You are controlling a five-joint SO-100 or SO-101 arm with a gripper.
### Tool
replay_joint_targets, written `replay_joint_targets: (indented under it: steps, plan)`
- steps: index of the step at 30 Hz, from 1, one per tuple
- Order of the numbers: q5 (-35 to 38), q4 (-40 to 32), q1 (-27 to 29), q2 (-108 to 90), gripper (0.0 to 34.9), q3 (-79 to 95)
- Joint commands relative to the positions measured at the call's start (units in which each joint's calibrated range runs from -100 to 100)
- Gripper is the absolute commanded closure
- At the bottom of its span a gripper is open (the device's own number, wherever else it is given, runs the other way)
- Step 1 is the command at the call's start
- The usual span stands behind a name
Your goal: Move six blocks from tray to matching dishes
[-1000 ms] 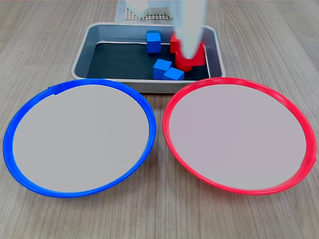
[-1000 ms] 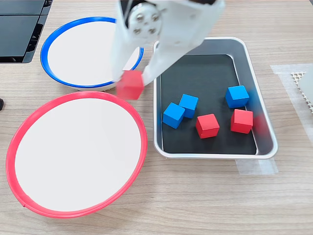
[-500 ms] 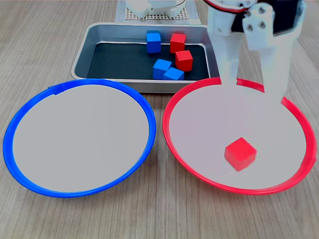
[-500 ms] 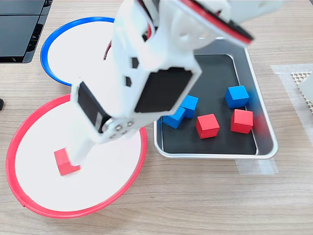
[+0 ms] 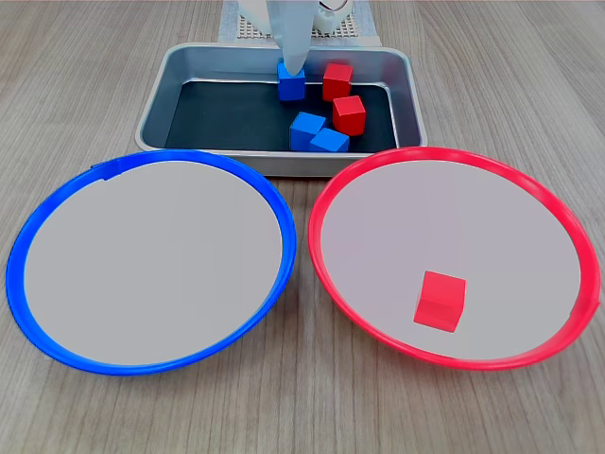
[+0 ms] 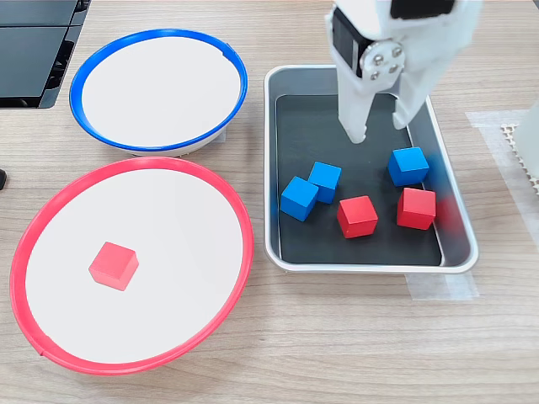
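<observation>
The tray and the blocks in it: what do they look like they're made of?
The tray: apparently brushed metal, going by its silver walls with a soft sheen, around a matte black floor, possibly a liner. The blocks, such as the blue block and red block: matte, uniformly coloured, no glare; painted wood, foam or plastic, I cannot tell which.

The desk point(image 6: 337, 353) looks like pale wood-grain laminate, smooth. The tray point(image 6: 456, 252) is brushed silver metal with a matt black floor. Both dishes — blue rim point(image 6: 76, 80) and red rim point(image 6: 244, 252) — look like glossy plastic. The blocks, such as the red one point(image 6: 114, 265), are matt — the fingers point(image 6: 352, 114) smooth white plastic.
</observation>
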Motion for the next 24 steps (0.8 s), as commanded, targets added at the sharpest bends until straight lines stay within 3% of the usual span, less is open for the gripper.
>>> replay_joint_targets:
  steps: [1, 9, 18, 20, 23, 24]
  plan:
    - [-10.1, -0.5, -0.7, 1.2, 13.3, -1.0]
    - [-17.0, -6.8, -2.1, 10.5, 16.6, -6.4]
    - [-17.8, -10.8, -5.2, 15.6, 18.2, -7.6]
    - [-17.9, -12.1, -5.7, 16.8, 20.7, -7.7]
    - [-17.9, -12.0, -6.4, 18.0, 34.6, -9.2]
    - [-17.8, -11.5, -6.4, 18.1, 34.6, -9.9]
